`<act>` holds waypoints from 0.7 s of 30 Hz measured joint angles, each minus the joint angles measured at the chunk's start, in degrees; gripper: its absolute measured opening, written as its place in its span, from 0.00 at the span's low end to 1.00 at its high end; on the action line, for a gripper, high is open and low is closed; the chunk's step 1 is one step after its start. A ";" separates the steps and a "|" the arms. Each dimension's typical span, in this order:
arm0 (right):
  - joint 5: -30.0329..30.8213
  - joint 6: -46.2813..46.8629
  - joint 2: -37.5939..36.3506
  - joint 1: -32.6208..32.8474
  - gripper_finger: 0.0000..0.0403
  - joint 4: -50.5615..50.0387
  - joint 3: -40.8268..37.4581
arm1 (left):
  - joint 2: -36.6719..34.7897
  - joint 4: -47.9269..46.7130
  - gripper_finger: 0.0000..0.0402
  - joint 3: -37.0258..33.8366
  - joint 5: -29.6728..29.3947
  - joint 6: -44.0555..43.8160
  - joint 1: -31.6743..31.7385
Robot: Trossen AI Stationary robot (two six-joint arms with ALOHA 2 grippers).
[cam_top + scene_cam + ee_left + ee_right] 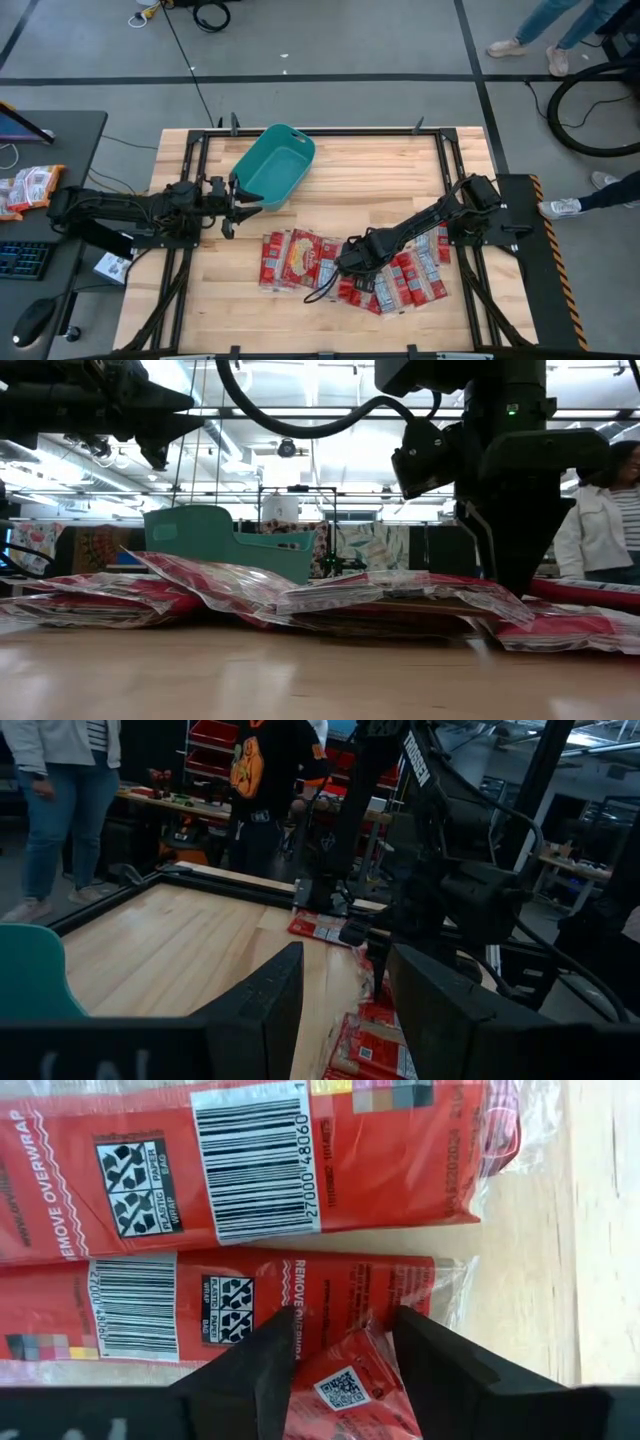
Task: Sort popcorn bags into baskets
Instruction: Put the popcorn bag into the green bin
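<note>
Flat red plastic popcorn packets [300, 262] lie heaped along the wooden worktop's [380, 170] near edge, long axes mostly front-to-back. Right hand [340, 1342] straddles one packet's corner, fingers spread. Farther left, the left hand [238, 206], fingers apart and empty, hovers beside the teal-green plastic tub [275, 165], angled diagonally.

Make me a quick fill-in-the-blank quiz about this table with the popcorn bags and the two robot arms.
1. The teal basket holds ____ popcorn bags.
2. The right gripper is down on a ____ packet.
3. The left gripper sits at the basket's ____.
4. The popcorn bags lie on the ____ table.

Missing words: no; red; rim; wooden
</note>
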 joint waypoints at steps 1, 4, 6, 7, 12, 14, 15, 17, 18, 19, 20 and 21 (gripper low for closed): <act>0.00 0.00 0.00 0.00 0.42 -0.06 0.00 | 0.00 -0.01 0.39 0.00 0.00 -0.01 0.00; 0.09 0.00 0.00 0.00 0.35 -0.19 0.00 | 0.00 -0.04 0.39 0.00 0.00 -0.01 0.00; 0.20 -0.07 -0.02 0.02 0.27 -0.27 0.00 | 0.00 -0.07 0.39 0.00 0.00 -0.01 0.00; 0.20 -0.31 -0.02 0.02 0.22 -0.40 0.00 | 0.00 -0.07 0.39 0.00 0.02 -0.01 0.00; 0.41 -2.37 -0.04 0.02 0.02 -0.65 0.00 | 0.00 -0.50 0.39 0.00 0.01 -0.03 0.00; 0.62 -2.50 -0.04 0.02 0.03 -0.78 0.00 | 0.00 -0.63 0.39 0.00 0.02 -0.03 0.00; 0.63 -2.73 -0.04 0.02 0.03 -0.89 0.00 | 0.00 -0.78 0.39 0.00 0.00 -0.03 0.00; 0.59 -3.43 -0.16 -0.02 0.02 -1.69 0.13 | 0.00 -0.86 0.39 0.00 0.00 -0.03 0.00; 0.59 -3.76 -0.24 -0.07 0.02 -2.74 0.49 | 0.00 -0.85 0.39 0.00 0.00 -0.03 0.00; 0.63 -3.98 -0.31 -0.14 0.01 -3.70 1.09 | 0.00 -0.85 0.39 0.00 0.00 -0.03 0.00; 0.91 -4.22 -0.39 -0.23 0.02 -4.71 1.97 | 0.00 -0.85 0.39 0.00 0.01 -0.03 0.00; 1.54 -4.54 -0.57 -0.28 0.02 -5.85 2.92 | 0.00 -0.85 0.39 0.00 0.01 -0.03 0.00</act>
